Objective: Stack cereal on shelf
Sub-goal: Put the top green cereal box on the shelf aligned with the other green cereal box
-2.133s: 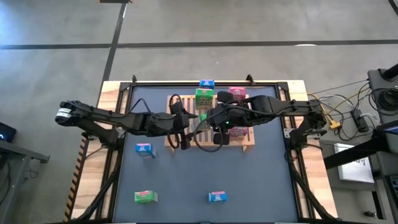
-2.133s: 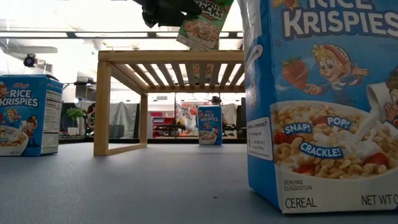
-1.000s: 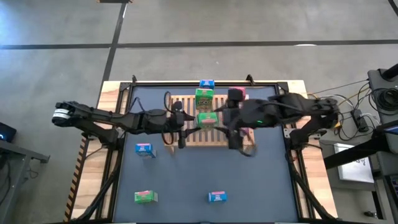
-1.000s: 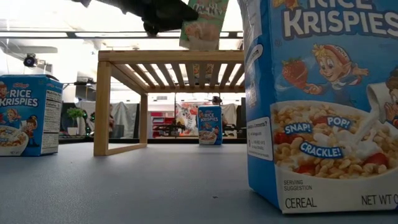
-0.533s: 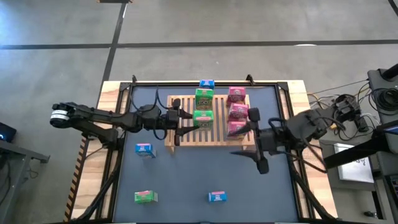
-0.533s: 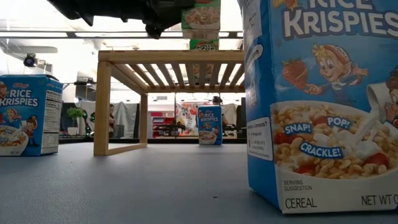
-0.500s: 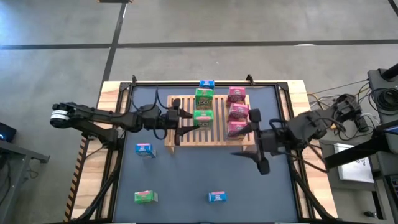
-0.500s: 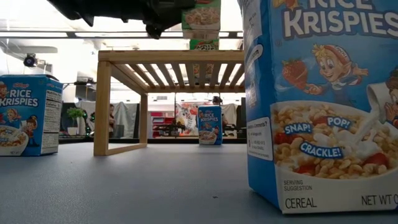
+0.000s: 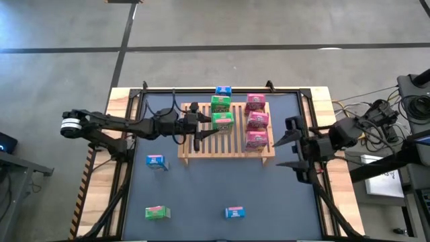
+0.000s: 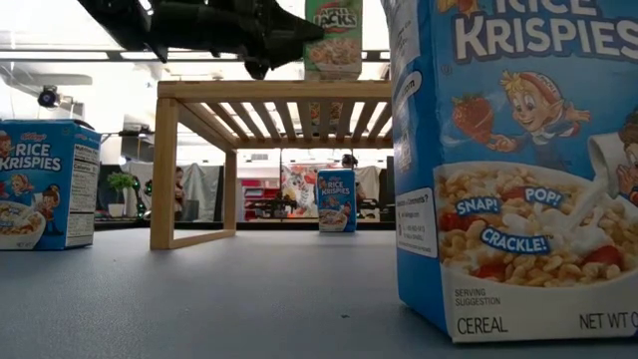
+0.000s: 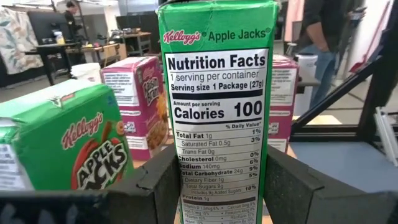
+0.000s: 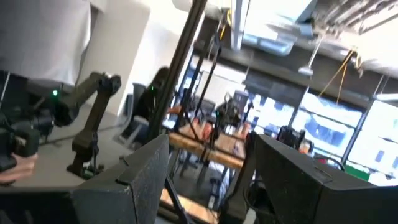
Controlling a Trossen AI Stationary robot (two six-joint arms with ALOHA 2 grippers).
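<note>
From above, a dark grey table top in a wooden-edged frame stands on a grey concrete floor crossed by dark lines. The slatted wooden shelf sits toward the table's far edge. On the shelf I count two green boxes, one at its back and one just in front, held by the left gripper reaching in from the shelf's left side. Three pink boxes stand in a row along the shelf's right end. One blue box stands behind the shelf. In front of the shelf lie another blue box to its left front, a green one and a third blue box near the table's front edge. The right gripper hangs off the shelf's right end, fingers spread and holding nothing.

At table height, the shelf stands raised on legs; a green box sits upright on it, the dark left gripper against its side. Three blue boxes show: left, under the shelf, and very near. An office room lies behind.

The left wrist view shows the held green box clamped between both fingers, another green box beside it, and pink boxes beyond.

The right wrist view shows parted fingers with only the room and a person's hand.
</note>
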